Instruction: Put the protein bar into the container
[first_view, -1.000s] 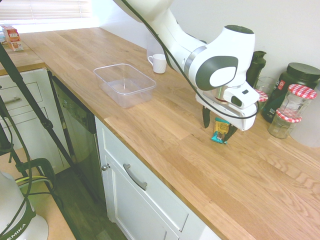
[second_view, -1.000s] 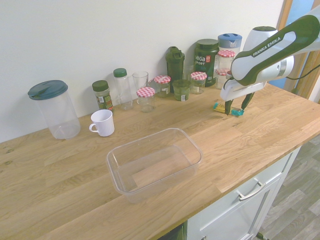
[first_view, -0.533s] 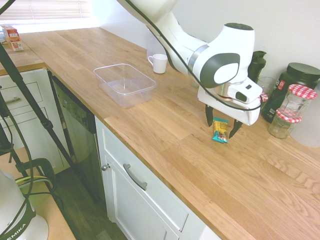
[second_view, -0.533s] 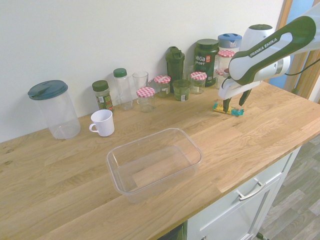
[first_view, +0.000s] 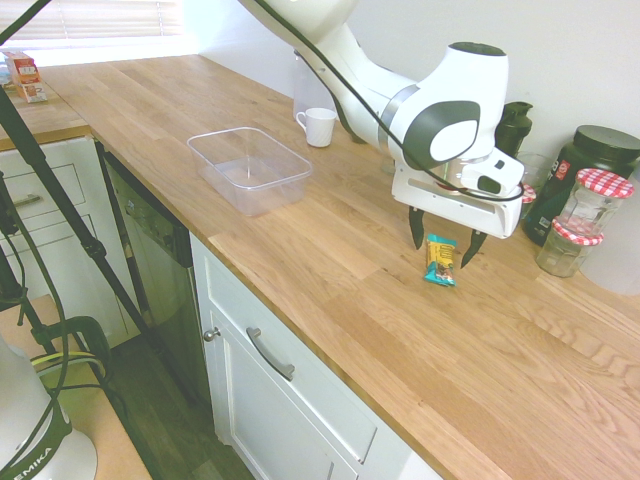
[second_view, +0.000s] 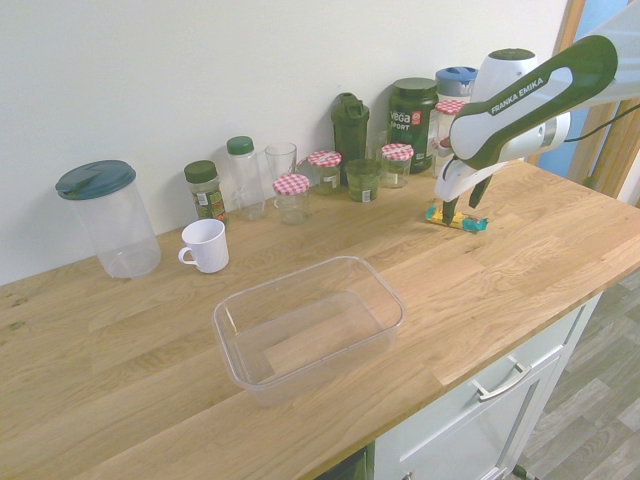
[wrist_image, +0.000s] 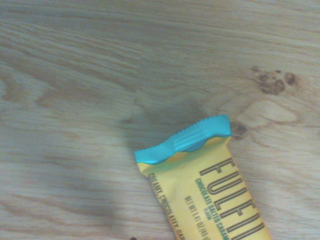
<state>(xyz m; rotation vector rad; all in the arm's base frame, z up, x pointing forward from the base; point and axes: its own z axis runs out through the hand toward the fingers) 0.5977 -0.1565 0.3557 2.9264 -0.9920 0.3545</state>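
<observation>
The protein bar lies flat on the wooden counter, teal ends with a yellow printed face; it also shows as a small strip in the second exterior view and partly in the wrist view. My gripper hangs open just above the bar, a dark finger on each side, nothing held. In the second exterior view the gripper hovers over the bar's middle. The container, a clear lidless tub, stands empty far along the counter near its front edge.
Along the wall stand a white mug, a tall clear canister with a dark lid, spice bottles, a glass, red-checked-lid jars, a dark shaker and a black tub. Jars stand close behind the gripper.
The gripper has risen off the counter and shifted slightly toward the wall, staying open. The bar lies where it was.
</observation>
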